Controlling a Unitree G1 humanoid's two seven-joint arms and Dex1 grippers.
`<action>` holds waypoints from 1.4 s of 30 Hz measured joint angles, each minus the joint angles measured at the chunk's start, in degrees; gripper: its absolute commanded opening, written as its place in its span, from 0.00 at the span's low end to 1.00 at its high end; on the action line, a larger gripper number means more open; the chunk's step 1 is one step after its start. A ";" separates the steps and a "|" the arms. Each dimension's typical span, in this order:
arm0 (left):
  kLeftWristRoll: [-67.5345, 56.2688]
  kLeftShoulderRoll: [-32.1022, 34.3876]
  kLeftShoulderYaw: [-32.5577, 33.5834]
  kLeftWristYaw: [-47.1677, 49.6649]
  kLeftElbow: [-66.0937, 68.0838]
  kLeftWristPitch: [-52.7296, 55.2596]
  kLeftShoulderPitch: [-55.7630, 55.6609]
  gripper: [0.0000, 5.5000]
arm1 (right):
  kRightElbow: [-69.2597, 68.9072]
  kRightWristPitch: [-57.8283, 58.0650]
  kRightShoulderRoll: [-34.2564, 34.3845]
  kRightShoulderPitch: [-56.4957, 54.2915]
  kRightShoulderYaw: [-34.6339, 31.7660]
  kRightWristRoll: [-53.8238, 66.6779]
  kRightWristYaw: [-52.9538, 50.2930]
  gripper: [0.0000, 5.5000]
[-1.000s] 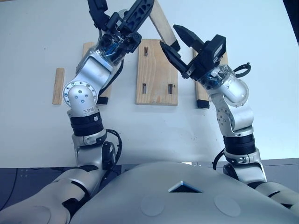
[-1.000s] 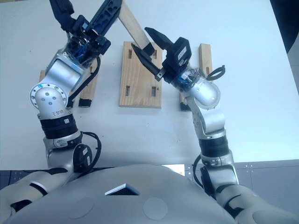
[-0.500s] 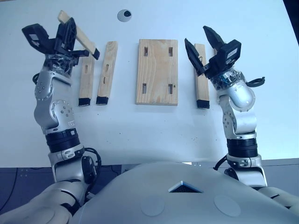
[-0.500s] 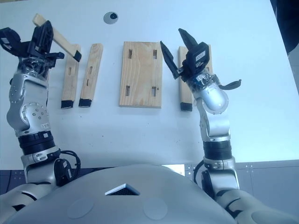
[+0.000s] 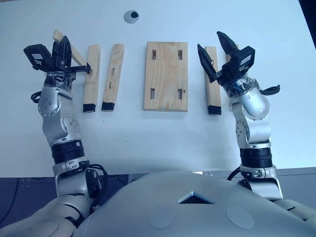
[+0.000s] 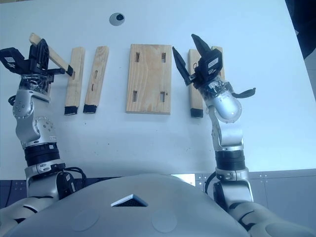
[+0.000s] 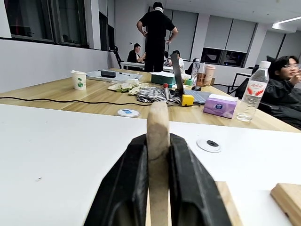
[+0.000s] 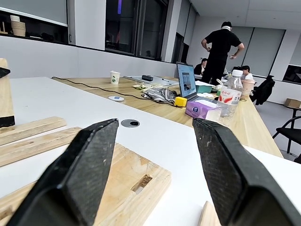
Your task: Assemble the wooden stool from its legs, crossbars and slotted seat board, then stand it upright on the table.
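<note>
- The white counter (image 5: 148, 143) carries every loose part, spread out between and beside our two sets of fingers.
- The slotted seat board (image 5: 166, 76) lies flat between the two sets, closer to the right one. Its four slots face up and are empty, so we judge the assembly barely begun.
- The nearest leg (image 5: 91, 78) lies just beside the left fingers on the board side, and a second leg (image 5: 112, 76) lies just past it. Both lie loose, so either would probably skid if we pushed it sideways.
- A third leg (image 5: 212, 86) lies under the right fingers (image 8: 89, 160). They hover spread wide and hold nothing, so they are free to pin a leg down.
- The left fingers (image 7: 124, 188) are clamped on a fourth leg, which slants from them toward the nearest leg. We cannot tell whether its far end touches the wood.
- We judge the step in hand to be moving that leg. We should lower it straight without twisting.
</note>
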 measured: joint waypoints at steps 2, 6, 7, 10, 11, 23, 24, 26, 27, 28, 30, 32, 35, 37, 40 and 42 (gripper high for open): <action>0.02 -0.43 -0.01 -0.07 0.67 -1.05 0.33 0.07 | 0.02 0.00 -0.05 -0.02 -0.01 0.00 0.14 0.53; 0.03 -1.44 -0.05 -0.14 1.43 -2.40 1.92 0.07 | 0.09 0.02 -0.18 -0.04 -0.15 0.00 1.07 0.53; 0.02 -1.44 -0.06 -0.20 1.41 -2.54 2.10 0.07 | 0.09 0.03 -0.18 -0.04 -0.15 0.00 1.15 0.53; 0.64 -1.48 -0.64 -0.57 1.78 -4.72 3.00 0.07 | 0.09 0.23 -0.18 -0.03 -0.14 -0.06 1.24 0.53; 1.28 -1.49 -0.96 -0.76 2.35 -5.85 3.21 0.07 | 0.09 0.29 -0.18 -0.02 -0.11 -0.08 1.26 0.53; 1.52 -3.11 -1.38 -6.47 12.31 -23.19 5.50 0.07 | 0.09 1.05 -0.18 0.27 0.11 -0.11 1.43 0.53; 1.52 -2.93 -1.55 -6.75 12.58 -23.24 5.36 0.07 | 0.09 1.06 -0.17 0.27 0.11 -0.14 1.43 0.53; 1.56 -1.79 -2.39 -7.00 13.06 -22.97 5.04 0.07 | 0.09 1.10 -0.16 0.27 0.12 -0.55 1.33 0.53; 1.61 -1.11 -2.69 -7.06 13.12 -22.24 4.66 0.07 | 0.09 1.10 -0.09 0.27 0.16 -0.73 1.27 0.53; 1.62 -0.66 -3.11 -7.12 13.12 -21.52 4.27 0.07 | 0.08 1.09 -0.04 0.28 0.21 -0.86 1.24 0.53; 1.66 0.60 -3.72 -7.10 13.29 -19.22 3.34 0.07 | 0.08 1.09 0.01 0.28 0.46 -1.19 1.21 0.53; 1.66 1.28 -4.03 -7.02 13.50 -18.09 2.76 0.07 | 0.08 1.09 0.02 0.29 0.48 -1.26 1.17 0.53; 1.12 1.29 -3.92 -6.99 14.07 -18.03 2.59 0.07 | 0.08 1.10 0.02 0.35 0.48 -1.34 1.12 0.53; -0.15 0.68 -3.25 -7.07 15.09 -18.48 2.44 0.07 | 0.08 1.10 0.01 0.59 0.46 -1.42 1.05 0.53; -1.06 0.27 -2.87 -7.48 15.78 -19.71 2.53 0.07 | 0.08 1.10 0.04 1.01 0.49 -1.54 0.79 0.53; -1.06 0.26 -2.90 -7.63 15.84 -19.91 2.62 0.07 | 0.08 1.13 0.04 1.03 0.49 -1.56 0.61 0.53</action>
